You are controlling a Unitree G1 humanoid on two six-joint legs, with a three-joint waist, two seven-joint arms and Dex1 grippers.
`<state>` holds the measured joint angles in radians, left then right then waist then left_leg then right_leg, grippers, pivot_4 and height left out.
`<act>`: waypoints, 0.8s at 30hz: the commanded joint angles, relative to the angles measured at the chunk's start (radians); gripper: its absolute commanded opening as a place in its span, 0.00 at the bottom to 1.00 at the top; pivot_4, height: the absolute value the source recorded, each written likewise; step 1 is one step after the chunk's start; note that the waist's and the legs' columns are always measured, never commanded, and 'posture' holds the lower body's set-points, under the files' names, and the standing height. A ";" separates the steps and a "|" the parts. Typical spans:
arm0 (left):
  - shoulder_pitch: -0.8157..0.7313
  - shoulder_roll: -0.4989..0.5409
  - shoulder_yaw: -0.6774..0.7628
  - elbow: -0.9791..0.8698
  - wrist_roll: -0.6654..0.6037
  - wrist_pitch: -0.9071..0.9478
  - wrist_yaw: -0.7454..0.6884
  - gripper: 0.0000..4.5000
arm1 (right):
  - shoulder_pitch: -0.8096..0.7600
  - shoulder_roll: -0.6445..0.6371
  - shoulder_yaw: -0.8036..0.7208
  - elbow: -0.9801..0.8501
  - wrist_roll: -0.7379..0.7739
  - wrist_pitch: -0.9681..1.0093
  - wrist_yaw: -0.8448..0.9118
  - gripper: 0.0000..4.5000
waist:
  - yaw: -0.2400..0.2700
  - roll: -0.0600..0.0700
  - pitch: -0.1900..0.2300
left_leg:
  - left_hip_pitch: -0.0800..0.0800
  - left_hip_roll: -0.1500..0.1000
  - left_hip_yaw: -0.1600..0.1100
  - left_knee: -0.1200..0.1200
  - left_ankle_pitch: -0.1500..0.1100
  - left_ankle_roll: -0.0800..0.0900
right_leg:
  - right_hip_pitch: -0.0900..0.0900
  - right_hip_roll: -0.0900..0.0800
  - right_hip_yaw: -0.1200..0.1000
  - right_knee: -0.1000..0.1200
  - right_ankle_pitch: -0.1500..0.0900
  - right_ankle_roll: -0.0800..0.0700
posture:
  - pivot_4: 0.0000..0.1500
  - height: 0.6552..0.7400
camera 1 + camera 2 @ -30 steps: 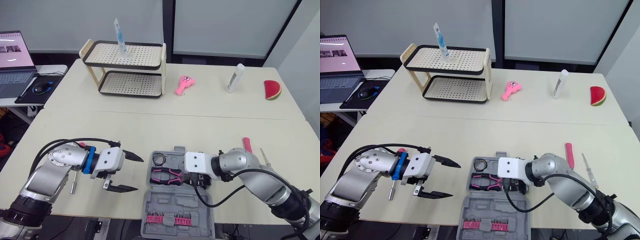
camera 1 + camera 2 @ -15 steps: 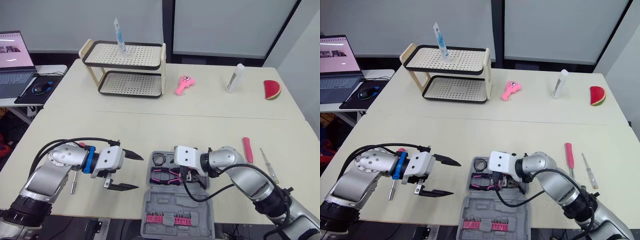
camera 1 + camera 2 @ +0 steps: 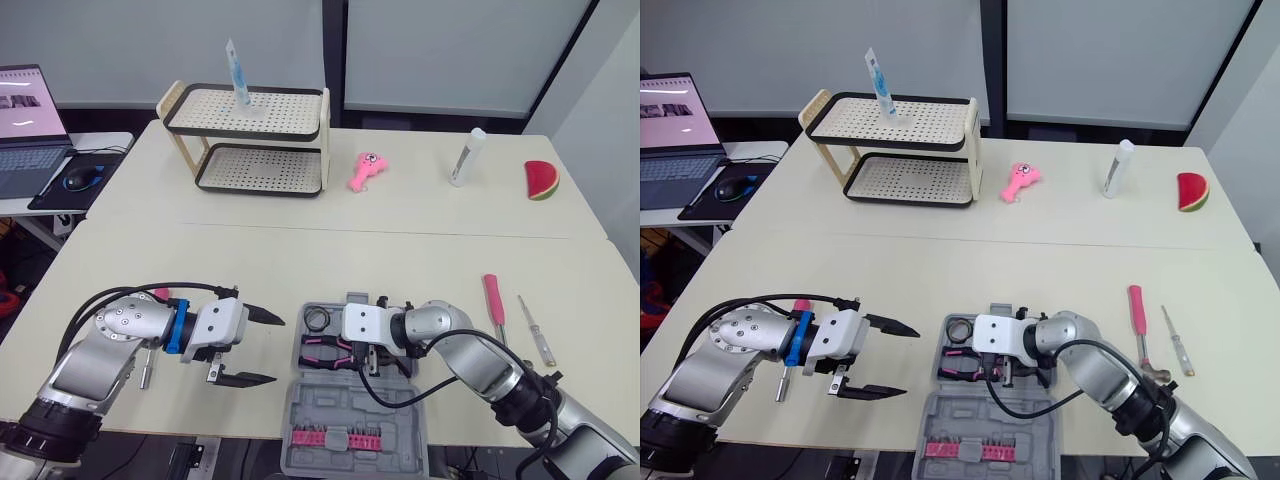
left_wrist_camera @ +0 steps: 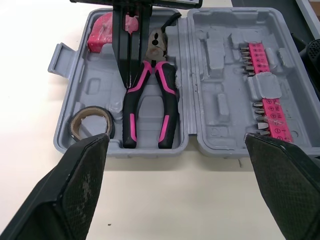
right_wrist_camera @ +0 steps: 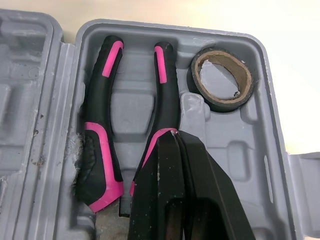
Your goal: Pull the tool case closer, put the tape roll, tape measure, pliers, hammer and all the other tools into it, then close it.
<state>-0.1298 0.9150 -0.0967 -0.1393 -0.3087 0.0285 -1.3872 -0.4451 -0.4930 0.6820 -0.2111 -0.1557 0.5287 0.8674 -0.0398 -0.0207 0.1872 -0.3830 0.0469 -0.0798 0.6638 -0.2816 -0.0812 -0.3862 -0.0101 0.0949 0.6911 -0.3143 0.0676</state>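
cream table (image 3: 300,260), tool case (image 4: 200,145) lying open

left gripper (image 3: 260,347) hovers with its jaws spread wide on nothing, and the case sits just ahead of them. right gripper (image 5: 172,137) hangs inside the case, jaws pressed together, with the tips over one pink handle of the pliers (image 4: 145,100). tape roll (image 4: 91,125) lies in the pocket beside them. pink-handled hammer (image 3: 492,298) and slim screwdriver (image 3: 535,330) lie well apart from either gripper, out past the right arm. rack (image 3: 255,140) stands far behind.

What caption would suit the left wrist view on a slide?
Open tool case holding pink-handled pliers and tape roll, right gripper shut over the pliers.
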 commanded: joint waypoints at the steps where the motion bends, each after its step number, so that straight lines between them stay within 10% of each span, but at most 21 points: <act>1: 0.013 -0.001 0.037 0.011 -0.011 -0.020 0.012 1.00 | 0.028 -0.007 0.039 0.042 -0.048 -0.026 0.003 0.01 | -0.001 0.000 0.000 | 0.000 0.000 0.000 0.000 0.000 0.000 | 0.000 0.000 0.000 0.000 0.000 0.000 | 1.00 0.94; 13: 0.133 -0.032 0.301 0.046 -0.155 0.162 0.202 1.00 | 0.089 -0.039 -0.305 -0.310 0.137 0.049 0.005 0.01 | -0.013 0.000 0.000 | -0.001 0.001 0.000 0.000 0.000 0.000 | -0.002 0.000 0.000 0.003 0.000 -0.001 | 1.00 0.94; 24: 0.277 -0.085 0.644 0.272 -0.165 0.204 0.430 1.00 | 0.588 -0.216 -1.093 -0.491 0.315 0.041 0.028 0.01 | -0.004 -0.002 -0.001 | 0.002 0.000 0.000 0.000 0.000 0.000 | 0.000 0.000 0.000 0.006 0.000 -0.001 | 1.00 0.94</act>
<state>0.1402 0.8346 0.4891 0.1147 -0.4656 0.2339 -0.9820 0.1200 -0.7060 -0.3138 -0.6768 0.1333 0.5960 0.8798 -0.0442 -0.0222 0.1864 -0.3813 0.0471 -0.0792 0.6640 -0.2816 -0.0812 -0.3857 -0.0104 0.0951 0.6967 -0.3149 0.0660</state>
